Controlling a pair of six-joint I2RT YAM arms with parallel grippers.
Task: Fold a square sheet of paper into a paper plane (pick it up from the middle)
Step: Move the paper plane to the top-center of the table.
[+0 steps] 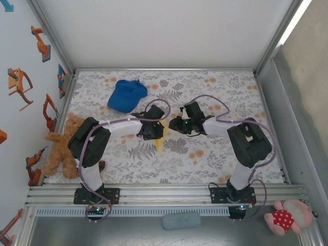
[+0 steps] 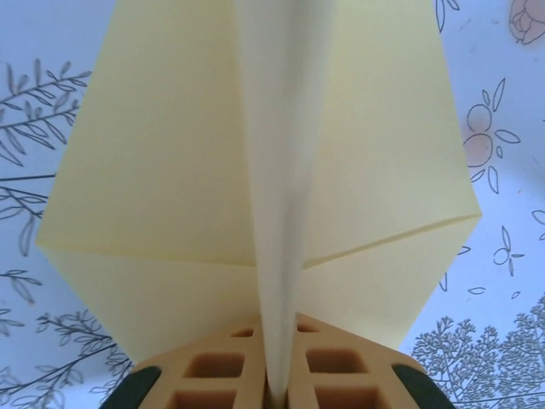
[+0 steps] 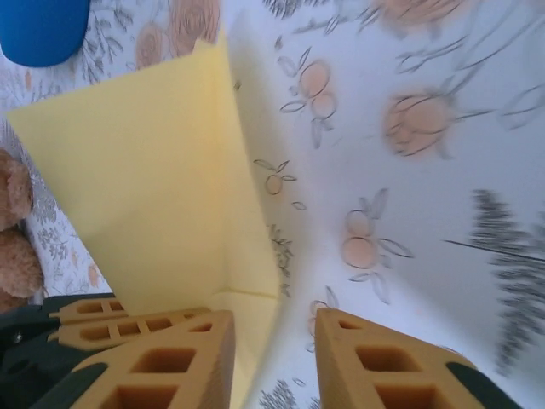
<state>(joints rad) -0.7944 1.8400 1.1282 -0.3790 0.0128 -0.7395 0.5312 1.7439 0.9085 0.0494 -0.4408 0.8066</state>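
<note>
The yellow sheet of paper is folded, with a raised middle ridge and a flap spread to each side, close to a paper plane in shape. My left gripper is shut on that ridge and holds the paper off the flowered cloth. From above, the paper pokes out below the left gripper at mid table. My right gripper stands open just to the right of it. The paper lies along the right gripper's left finger, and a blurred pale edge of it reaches into the gap.
A blue cap lies behind the left gripper, apart from it, and shows again as the cap at the corner of the right wrist view. A brown teddy bear sits at the table's left edge. White walls close off the left and back.
</note>
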